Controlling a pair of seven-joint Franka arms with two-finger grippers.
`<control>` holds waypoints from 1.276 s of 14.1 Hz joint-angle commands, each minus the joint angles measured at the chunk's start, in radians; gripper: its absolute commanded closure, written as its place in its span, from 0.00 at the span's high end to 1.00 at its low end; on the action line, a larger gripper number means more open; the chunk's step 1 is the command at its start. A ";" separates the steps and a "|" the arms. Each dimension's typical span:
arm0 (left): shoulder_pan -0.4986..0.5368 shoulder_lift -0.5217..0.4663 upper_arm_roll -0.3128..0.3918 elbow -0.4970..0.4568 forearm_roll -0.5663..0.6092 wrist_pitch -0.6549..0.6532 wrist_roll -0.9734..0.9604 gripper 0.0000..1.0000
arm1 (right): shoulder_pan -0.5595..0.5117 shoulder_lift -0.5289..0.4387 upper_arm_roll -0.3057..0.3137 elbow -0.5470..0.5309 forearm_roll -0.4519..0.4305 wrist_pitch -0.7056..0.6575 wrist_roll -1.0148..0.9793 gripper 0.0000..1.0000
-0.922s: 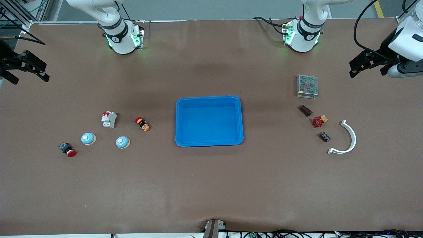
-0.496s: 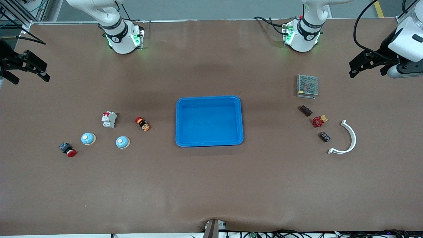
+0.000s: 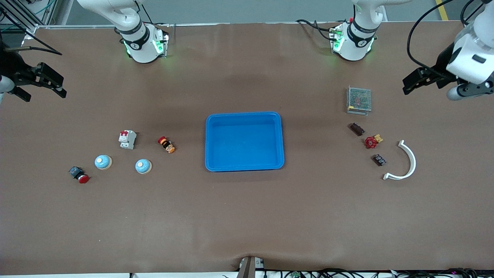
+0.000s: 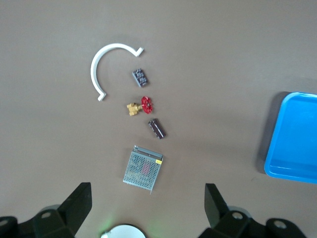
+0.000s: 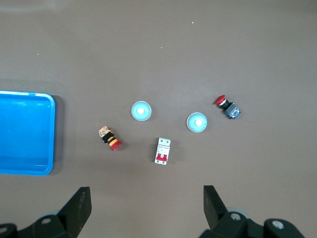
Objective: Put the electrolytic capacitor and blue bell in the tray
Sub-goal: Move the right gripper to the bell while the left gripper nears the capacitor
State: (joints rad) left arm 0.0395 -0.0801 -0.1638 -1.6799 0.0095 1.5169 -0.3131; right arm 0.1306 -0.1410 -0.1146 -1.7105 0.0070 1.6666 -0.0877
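The blue tray (image 3: pixel 207 143) lies mid-table with nothing in it. Two blue bells (image 3: pixel 103 162) (image 3: pixel 143 166) sit toward the right arm's end; the right wrist view shows both bells (image 5: pixel 140 111) (image 5: pixel 197 122). A dark cylindrical electrolytic capacitor (image 3: pixel 356 129) lies toward the left arm's end, seen too from the left wrist as the capacitor (image 4: pixel 156 128). My right gripper (image 3: pixel 43 89) hangs open and holds nothing at its table end, well clear of the bells. My left gripper (image 3: pixel 420 87) hangs open and holds nothing at its own end, above the mesh box.
Near the bells are a white circuit breaker (image 3: pixel 127 139), a red push button (image 3: pixel 79 175) and an orange-and-red switch (image 3: pixel 166 144). Around the capacitor lie a metal mesh box (image 3: pixel 359 100), a red-handled valve (image 3: pixel 372 141), a small dark block (image 3: pixel 379 160) and a white curved strip (image 3: pixel 405 162).
Both grippers have shifted a little inward over the table from its ends. Nothing on the table has moved.
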 commanded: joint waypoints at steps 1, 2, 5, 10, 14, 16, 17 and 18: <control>0.000 -0.003 -0.011 -0.062 0.012 0.019 -0.043 1.00 | 0.020 0.040 -0.004 0.009 -0.012 -0.004 0.003 1.00; 0.002 -0.003 -0.013 -0.085 0.012 0.032 -0.056 1.00 | 0.017 0.066 -0.004 0.011 0.001 -0.004 -0.001 1.00; 0.003 -0.012 -0.013 -0.200 0.012 0.132 -0.127 1.00 | 0.027 0.126 -0.004 0.003 -0.001 0.031 0.009 1.00; 0.003 -0.006 -0.014 -0.409 -0.005 0.314 -0.239 1.00 | 0.061 0.205 -0.004 -0.110 -0.001 0.227 0.008 1.00; 0.003 0.077 -0.014 -0.474 -0.005 0.400 -0.405 1.00 | 0.061 0.322 -0.004 -0.117 0.002 0.324 -0.001 1.00; 0.007 0.077 -0.013 -0.547 -0.005 0.491 -0.406 1.00 | 0.070 0.378 -0.002 -0.117 0.002 0.370 -0.001 1.00; 0.008 0.080 -0.013 -0.587 -0.005 0.547 -0.408 1.00 | 0.070 0.408 -0.002 -0.118 0.004 0.393 -0.006 1.00; 0.013 0.086 -0.013 -0.618 -0.005 0.606 -0.414 1.00 | 0.070 0.429 -0.002 -0.118 0.002 0.407 -0.013 1.00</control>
State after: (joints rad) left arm 0.0418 0.0230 -0.1723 -2.2259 0.0087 2.0331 -0.7111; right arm 0.1949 0.2500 -0.1141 -1.8358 0.0075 2.0505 -0.0896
